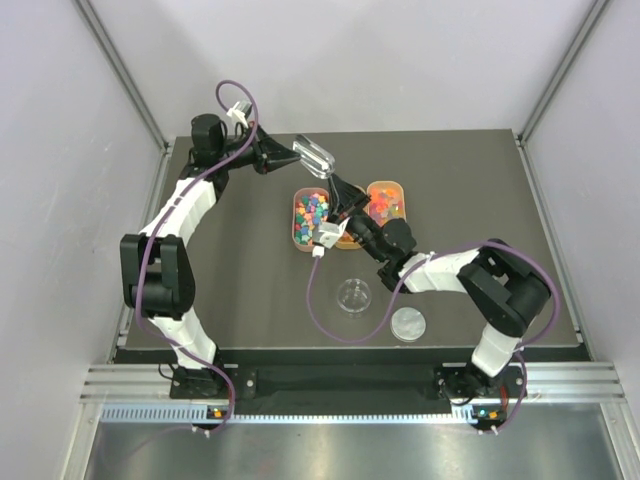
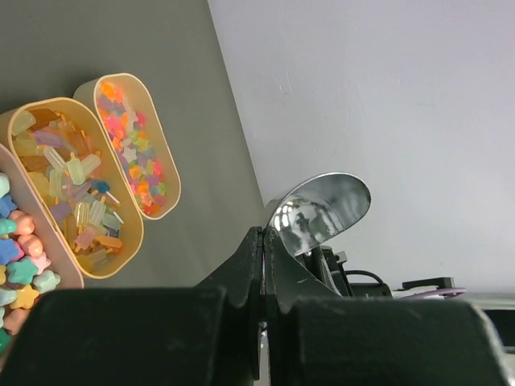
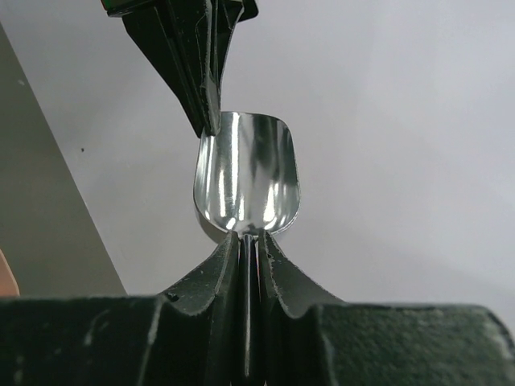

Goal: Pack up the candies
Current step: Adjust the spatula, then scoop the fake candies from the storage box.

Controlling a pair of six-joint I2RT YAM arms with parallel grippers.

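Note:
Candies fill three oval orange trays: multicoloured ones (image 1: 311,212) (image 2: 20,261), pale yellow-orange ones (image 2: 72,193) and red-orange ones (image 1: 386,200) (image 2: 133,149). A shiny metal scoop (image 1: 314,156) (image 2: 320,211) (image 3: 248,173) hangs empty in the air behind the trays, held from two sides. My left gripper (image 1: 294,154) (image 2: 265,241) is shut on its rim. In the right wrist view the left fingers (image 3: 193,56) pinch the scoop's upper left edge. My right gripper (image 1: 335,182) (image 3: 249,241) is shut on the thin handle just below the bowl.
A small round clear jar (image 1: 353,295) stands open on the dark table (image 1: 250,290), in front of the trays. Its silver disc lid (image 1: 408,323) lies to the right of it. My right forearm crosses over the middle tray. White walls enclose the table.

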